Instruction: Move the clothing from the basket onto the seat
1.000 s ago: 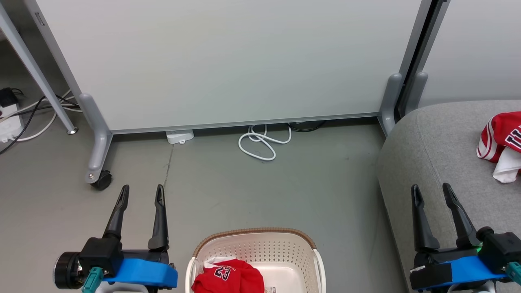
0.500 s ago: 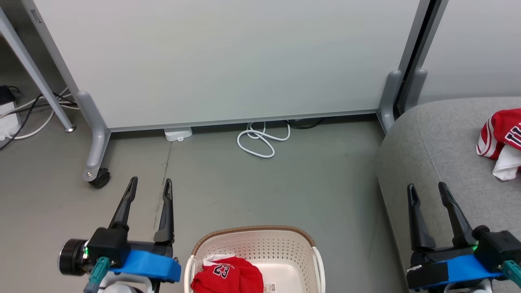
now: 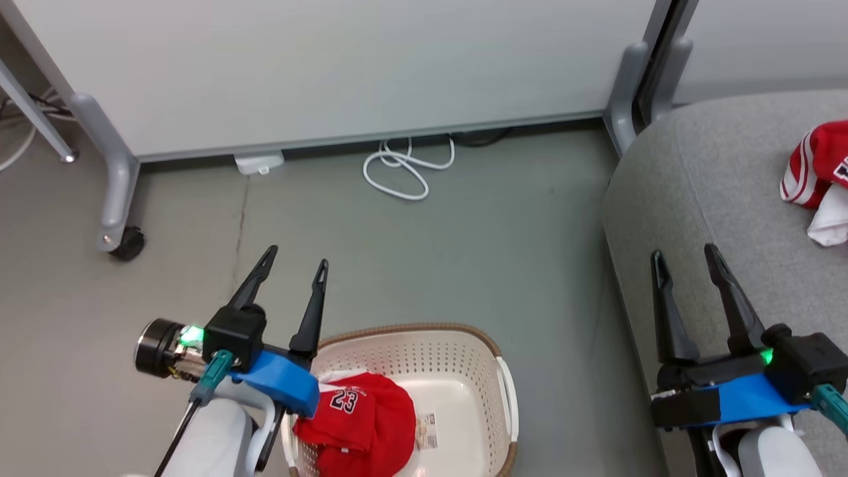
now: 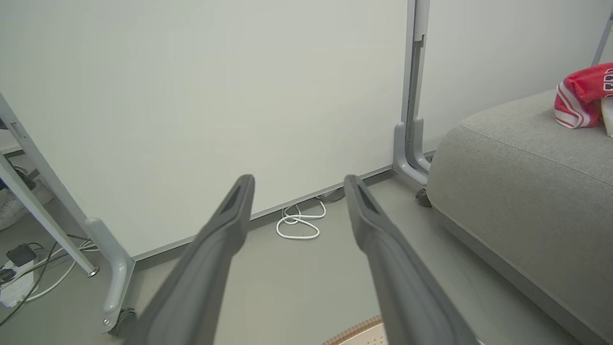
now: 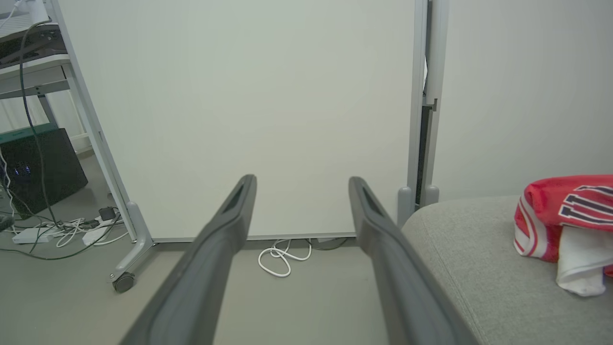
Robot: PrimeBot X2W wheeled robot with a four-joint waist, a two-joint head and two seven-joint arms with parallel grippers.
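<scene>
A red garment marked "23" point(image 3: 354, 417) lies crumpled in the left half of the cream basket point(image 3: 483, 348) at the bottom centre of the head view. My left gripper point(image 3: 297, 258) is open and empty, its wrist over the basket's left rim and its fingers pointing away over the floor. A second red garment with white trim point(image 3: 811, 173) point(image 5: 560, 218) point(image 4: 577, 98) rests on the grey seat point(image 3: 702, 172) at the right. My right gripper point(image 3: 684, 252) hangs open and empty over the seat's front left part.
A pale partition panel point(image 3: 331, 59) on castor feet point(image 3: 122, 242) closes off the far side. A coiled white cable point(image 3: 397, 173) lies on the grey floor below it. More cables and a power strip point(image 5: 62, 230) sit at the far left, with a dark box point(image 5: 38, 167) behind.
The head view has tilted down and shifted, so the basket shows more fully. My left gripper has moved right and forward to the basket's left rim. Both grippers stay open.
</scene>
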